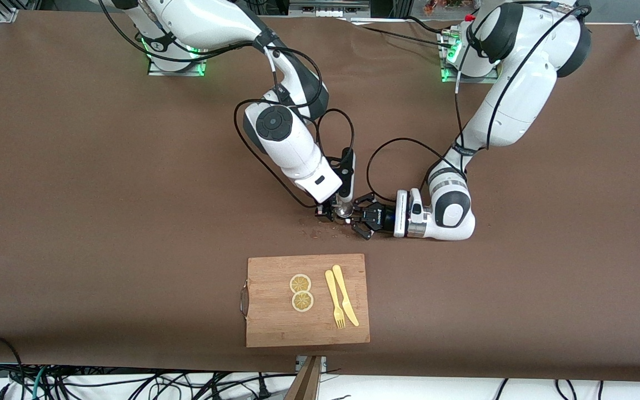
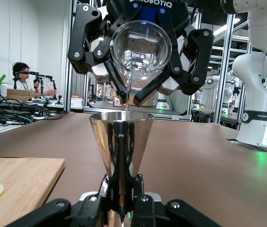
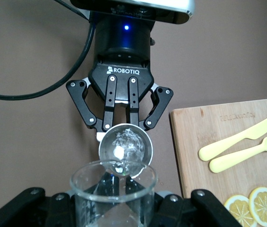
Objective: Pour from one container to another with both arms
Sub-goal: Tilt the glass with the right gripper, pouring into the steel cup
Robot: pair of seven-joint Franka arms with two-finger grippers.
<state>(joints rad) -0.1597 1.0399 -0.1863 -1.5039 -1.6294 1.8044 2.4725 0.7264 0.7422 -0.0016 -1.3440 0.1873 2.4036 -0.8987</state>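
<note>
The wooden cutting board (image 1: 307,300) is lying nearest the front camera, carrying two lemon slices (image 1: 301,292) and a yellow plastic fork (image 1: 334,299) and knife (image 1: 345,294) side by side. Farther from the camera than the board, near the middle of the table, the two grippers are meeting. The left gripper (image 1: 360,218) is lying low and level, its fingers (image 2: 124,198) clamped tight on the narrow waist of a polished steel jigger (image 2: 121,144) that is standing upright with its mouth open upward. The right gripper (image 1: 335,211) is reaching down over it, fingers (image 2: 119,78) squeezed shut on a small clear glass cup (image 2: 140,47), which is tipping its lip over the jigger's rim, with a thin stream of clear liquid falling in. The glass is looking light but fragile and slick, best held around its wall well below the lip; the jigger is looking stiff, smooth and slippery, so the pinched waist is probably the surest place to hold. A few wet spots (image 1: 315,229) are showing on the table beside the grippers, toward the board, suggesting how easily the narrow target could be missed. The brown table covering (image 1: 103,222) is looking matt and flat, with plenty of bare surface around the board. Past the table edge the lab is showing metal framing, other robot arms and a seated person (image 2: 22,78) at a bench.
</note>
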